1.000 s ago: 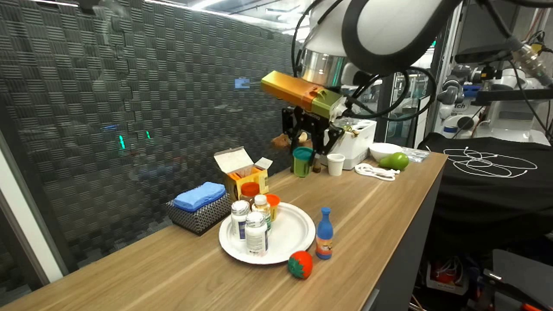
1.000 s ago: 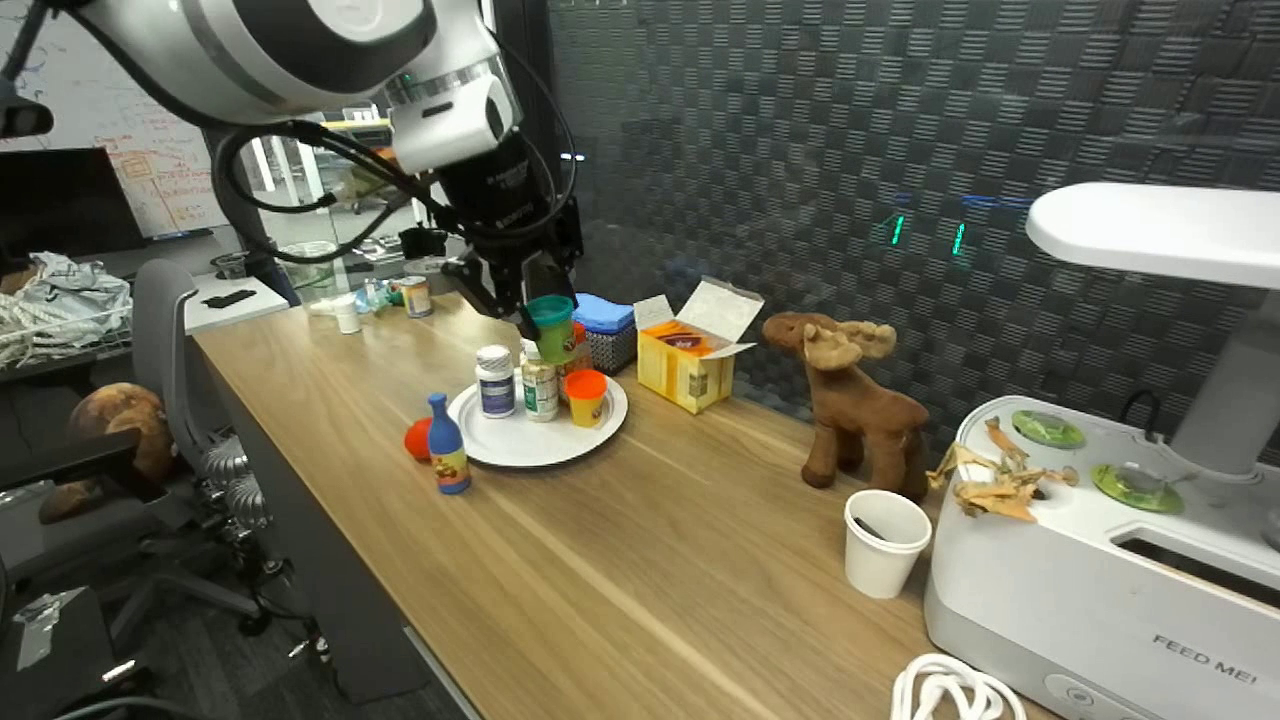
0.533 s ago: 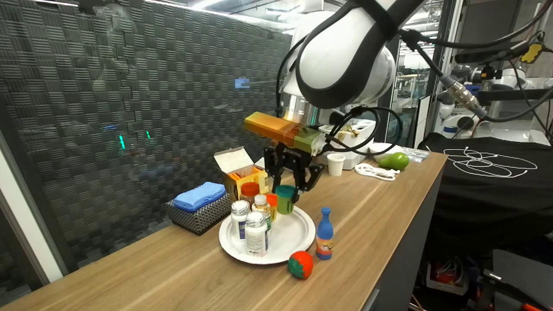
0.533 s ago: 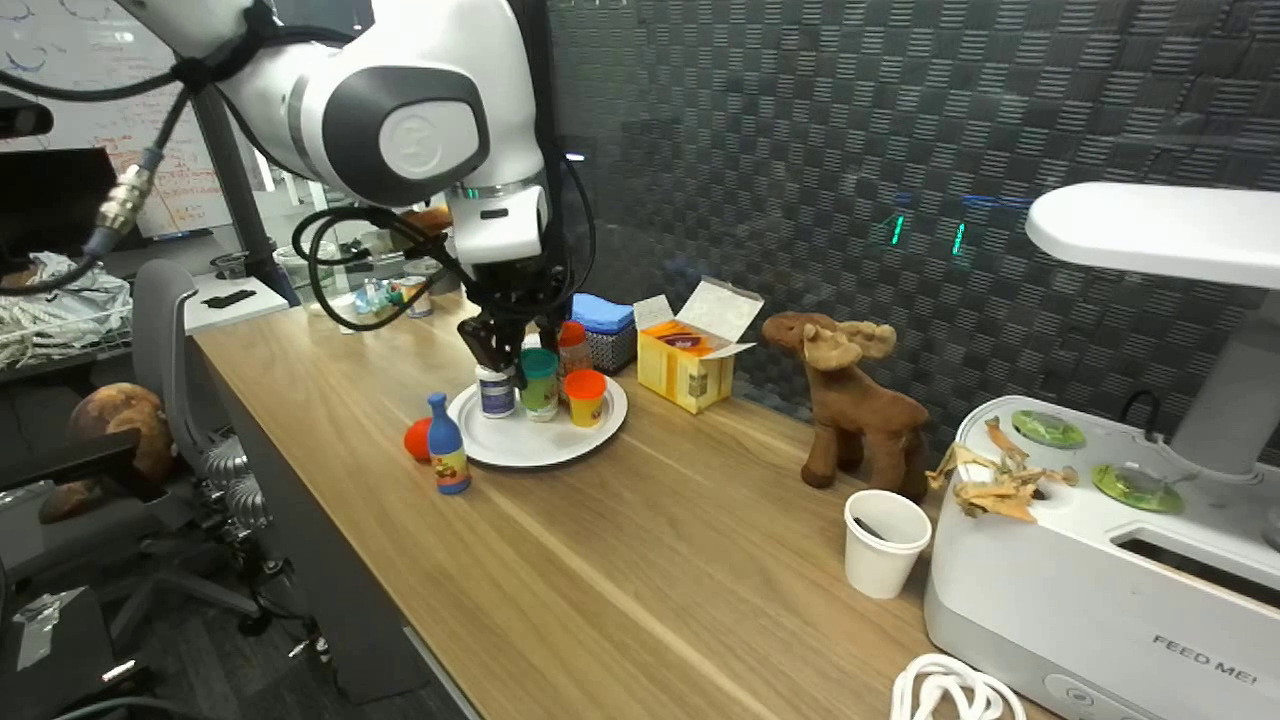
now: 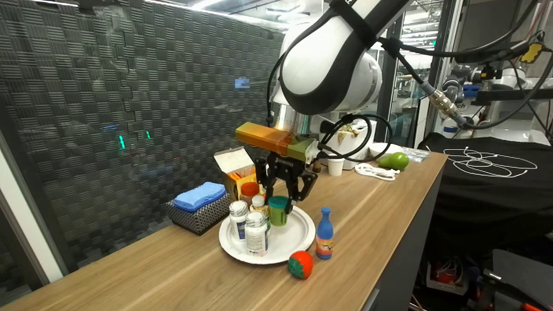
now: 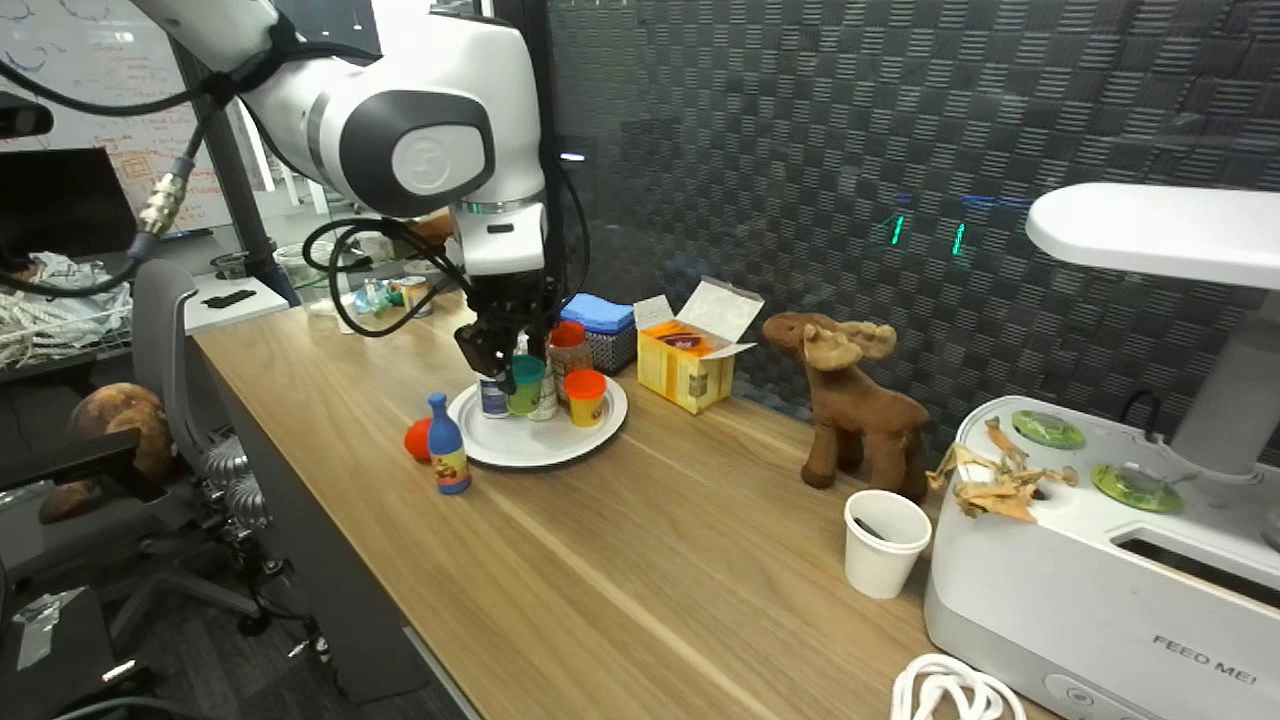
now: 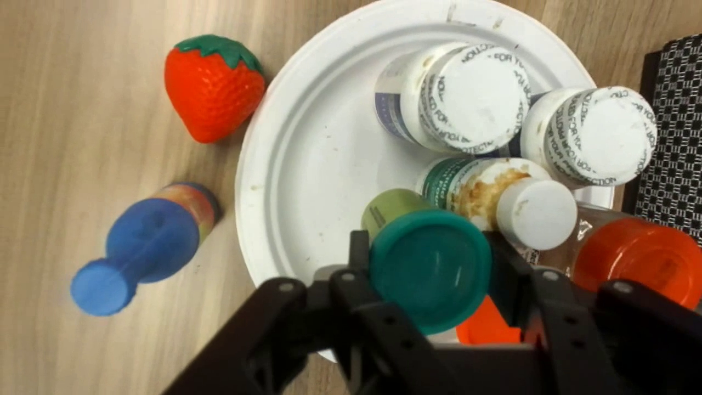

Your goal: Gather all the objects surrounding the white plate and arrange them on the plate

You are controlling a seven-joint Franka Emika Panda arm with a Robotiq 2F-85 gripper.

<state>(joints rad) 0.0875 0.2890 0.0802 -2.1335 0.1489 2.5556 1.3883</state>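
My gripper (image 5: 278, 206) is shut on a green jar with a teal lid (image 7: 430, 274), held low over the white plate (image 5: 298, 242); whether its base touches the plate I cannot tell. Close beside the jar are a small white-capped bottle (image 7: 535, 214) and two white pill bottles (image 7: 474, 99), all on the plate. An orange-capped brown bottle (image 6: 569, 350) and a yellow jar with an orange lid (image 6: 585, 398) are there too. Off the plate, on the table, a strawberry (image 7: 214, 88) lies at the rim, and a blue bottle (image 5: 324, 235) stands upright nearby.
Behind the plate are a black woven box (image 5: 201, 216) with a blue cloth (image 5: 199, 195) and an open yellow carton (image 6: 690, 365). Farther along stand a brown moose toy (image 6: 860, 410), a paper cup (image 6: 885, 545) and a white appliance (image 6: 1100, 580).
The gripper has carried the teal-lidded jar across and down, closer to the plate. The white-capped bottle and a pill bottle have shifted slightly.
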